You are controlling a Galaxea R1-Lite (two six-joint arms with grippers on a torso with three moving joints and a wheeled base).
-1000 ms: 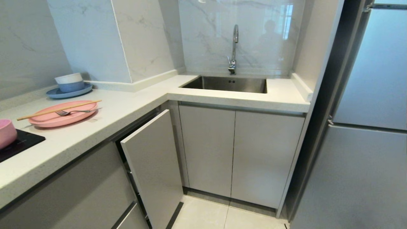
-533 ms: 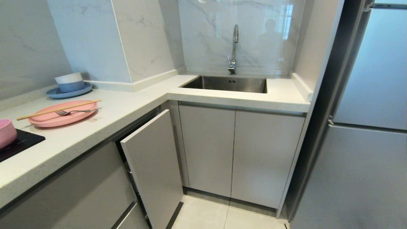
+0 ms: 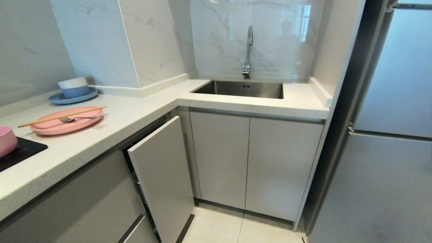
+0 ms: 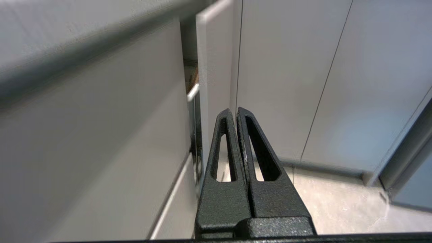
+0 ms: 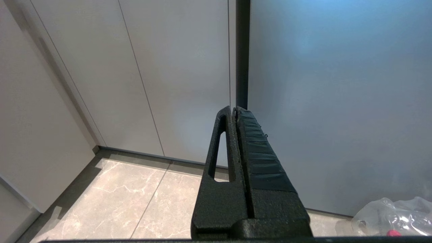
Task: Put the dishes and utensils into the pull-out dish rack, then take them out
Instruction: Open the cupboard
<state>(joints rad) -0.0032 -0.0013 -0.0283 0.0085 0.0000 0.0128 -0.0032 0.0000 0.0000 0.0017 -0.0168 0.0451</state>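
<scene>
A pink plate (image 3: 65,120) lies on the left worktop, with wooden chopsticks (image 3: 62,116) and a dark fork (image 3: 81,118) across it. The pink bowl (image 3: 7,140) shows partly at the left edge, on a black hob. Below the worktop the pull-out dish rack's pale grey front panel (image 3: 162,177) stands slightly out; a chrome wire (image 4: 192,92) shows behind it. Neither arm is in the head view. My left gripper (image 4: 233,110) is shut and empty, low before that panel (image 4: 216,84). My right gripper (image 5: 234,108) is shut and empty, facing the fridge door.
A blue plate with stacked blue and white bowls (image 3: 73,91) sits farther back on the worktop. A sink (image 3: 241,88) with a tap (image 3: 248,50) lies ahead over two cabinet doors. The fridge (image 3: 388,135) stands to the right. A plastic bag (image 5: 393,216) lies on the floor.
</scene>
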